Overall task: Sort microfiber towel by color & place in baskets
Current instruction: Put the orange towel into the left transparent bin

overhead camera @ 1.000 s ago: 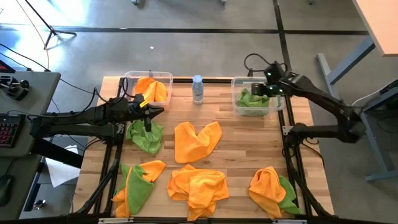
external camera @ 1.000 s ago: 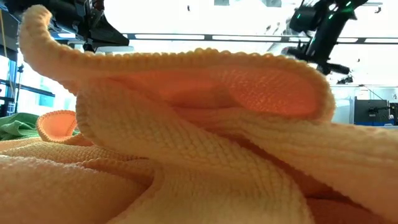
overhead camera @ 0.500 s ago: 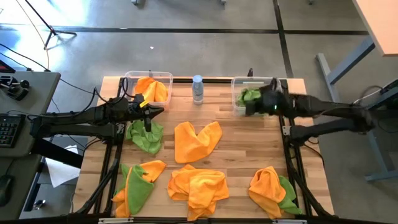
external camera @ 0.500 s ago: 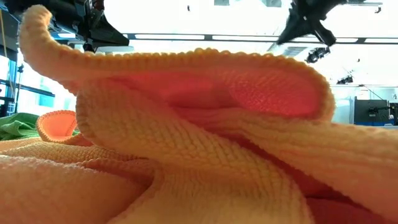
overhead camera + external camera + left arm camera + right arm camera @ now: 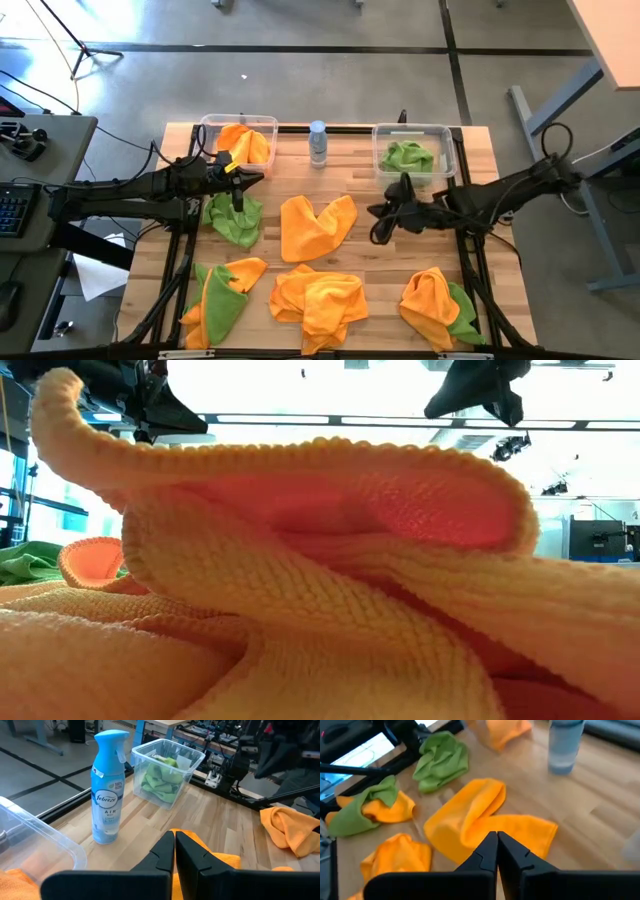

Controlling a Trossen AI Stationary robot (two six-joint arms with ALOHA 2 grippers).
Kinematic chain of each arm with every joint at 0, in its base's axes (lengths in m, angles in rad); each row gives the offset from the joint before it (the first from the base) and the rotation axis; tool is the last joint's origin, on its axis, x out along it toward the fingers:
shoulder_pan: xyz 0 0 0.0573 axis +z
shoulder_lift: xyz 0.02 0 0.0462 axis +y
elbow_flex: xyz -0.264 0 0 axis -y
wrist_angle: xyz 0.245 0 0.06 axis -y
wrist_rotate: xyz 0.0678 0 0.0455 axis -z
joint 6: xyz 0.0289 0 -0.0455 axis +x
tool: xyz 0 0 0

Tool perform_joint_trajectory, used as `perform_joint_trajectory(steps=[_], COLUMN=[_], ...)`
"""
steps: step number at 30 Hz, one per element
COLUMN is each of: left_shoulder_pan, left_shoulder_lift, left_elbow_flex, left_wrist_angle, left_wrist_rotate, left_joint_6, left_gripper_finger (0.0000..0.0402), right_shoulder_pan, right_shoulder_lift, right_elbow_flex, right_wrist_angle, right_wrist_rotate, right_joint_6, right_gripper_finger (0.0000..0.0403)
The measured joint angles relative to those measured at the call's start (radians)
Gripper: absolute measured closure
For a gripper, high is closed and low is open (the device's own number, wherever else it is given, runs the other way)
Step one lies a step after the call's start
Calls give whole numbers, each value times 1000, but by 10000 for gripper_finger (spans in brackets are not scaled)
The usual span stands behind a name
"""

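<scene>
Over table centre-right, right gripper (image 5: 381,222) hovers empty, fingers pressed together. Loose orange towel (image 5: 316,226) lies just to its left, long axis running left-right; bare wood between them gives approach room. Green-towel basket (image 5: 446,160) sits far-right, orange-towel basket (image 5: 209,128) far-left. Left gripper (image 5: 238,185) waits, clenched, over green towel (image 5: 234,220).

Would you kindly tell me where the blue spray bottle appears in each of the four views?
High view: spray bottle at the table's far edge, between the two baskets.
Low view: not in it; an orange towel fills the picture.
Left wrist view: upright, left of centre.
Right wrist view: top right, blurred.
Shared landmark: the spread orange towel.
</scene>
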Motion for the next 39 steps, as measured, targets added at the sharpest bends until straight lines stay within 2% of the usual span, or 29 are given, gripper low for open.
perform_joint_trajectory(steps=[6,10,13,21,26,33,39], left_shoulder_pan=[0,0,0,-17,-116,-314,-394], left_shoulder_lift=[2,3,3,3,50,247,475], left_elbow_flex=[0,0,0,0,11,149,308], left_wrist_angle=[0,1,1,-11,-26,-116,-213], left_wrist_rotate=[52,49,48,49,-8,-243,-326], left_joint_6=[0,0,0,0,-24,-55,-137], left_gripper_finger=[337,285,263,269,273,273,273], right_shoulder_pan=[18,17,17,17,17,17,17], right_shoulder_lift=[14,14,14,14,14,14,14], right_elbow_flex=[0,0,0,0,0,0,0], right_wrist_angle=[-3,-30,-46,-68,-104,-183,-225], right_wrist_rotate=[-31,-31,-31,-30,-30,-29,-47], right_joint_6=[63,41,42,40,93,94,60], right_gripper_finger=[401,401,401,401,401,401,401])
